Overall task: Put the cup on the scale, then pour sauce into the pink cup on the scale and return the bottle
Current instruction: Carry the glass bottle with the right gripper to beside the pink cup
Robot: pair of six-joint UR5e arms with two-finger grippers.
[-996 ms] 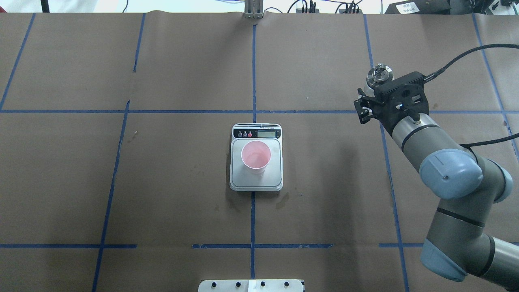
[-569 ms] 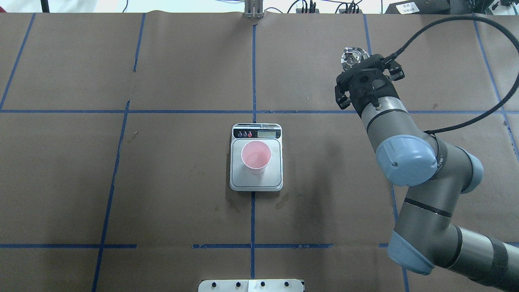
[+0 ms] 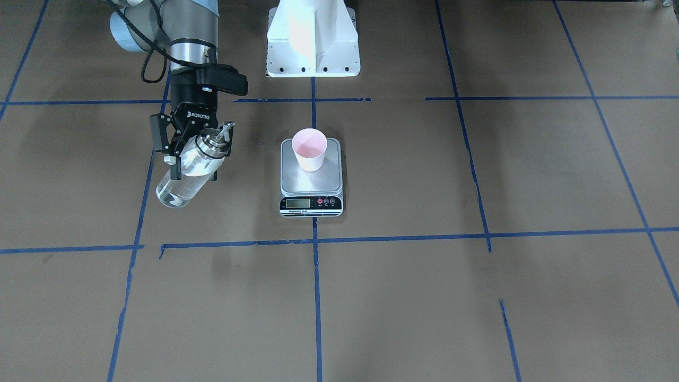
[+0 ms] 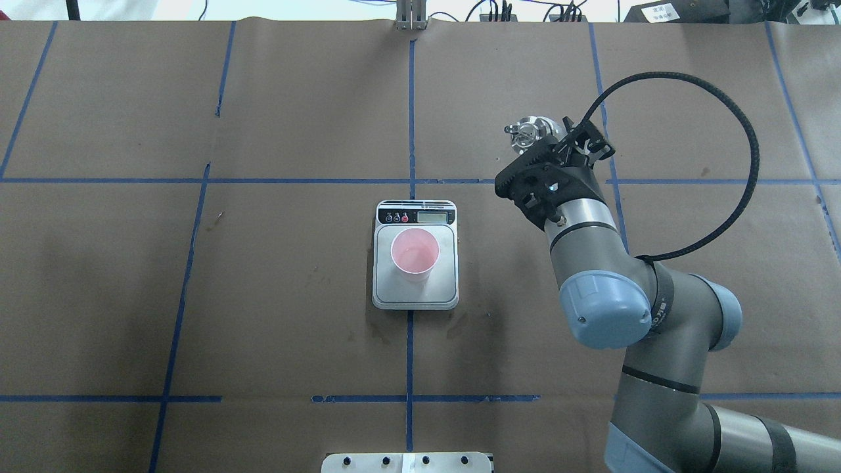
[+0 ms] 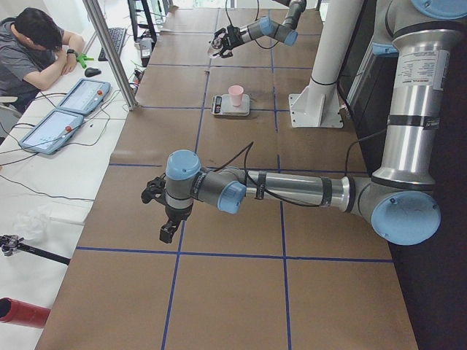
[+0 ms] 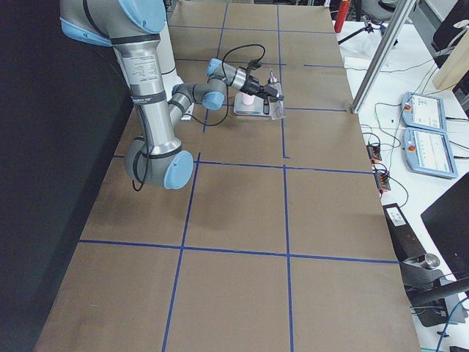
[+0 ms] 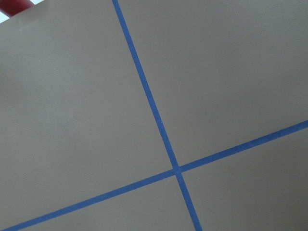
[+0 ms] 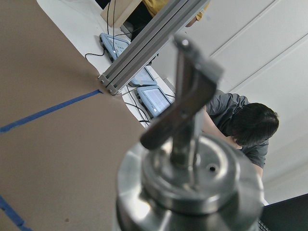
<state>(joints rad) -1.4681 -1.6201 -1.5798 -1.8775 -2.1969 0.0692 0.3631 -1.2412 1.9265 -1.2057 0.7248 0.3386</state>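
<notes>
The pale pink cup (image 3: 309, 149) stands upright on the scale's silver platform (image 3: 297, 183); both also show in the overhead view, cup (image 4: 414, 253) on scale (image 4: 443, 289). My right gripper (image 3: 185, 156) is shut on the clear glass bottle (image 3: 183, 178) and holds it tilted above the table, to the robot's right of the scale, apart from it. Clear sauce (image 3: 171, 195) sits in the bottle's lower end. Its silver cap and spout show overhead (image 4: 529, 131) and fill the right wrist view (image 8: 192, 183). My left gripper (image 5: 164, 222) hangs over bare table far off; it is empty, but I cannot tell whether it is open or shut.
The white robot base (image 3: 313, 37) stands behind the scale. Blue tape lines (image 7: 159, 125) grid the brown table cover. An aluminium post (image 4: 410, 20) is at the far edge. An operator (image 5: 33, 44) and tablets (image 5: 66, 109) are beyond it.
My right arm has swung left towards the scale with the bottle in its grip, and the bottle's cap has tipped further over. The cup and scale have not moved.
</notes>
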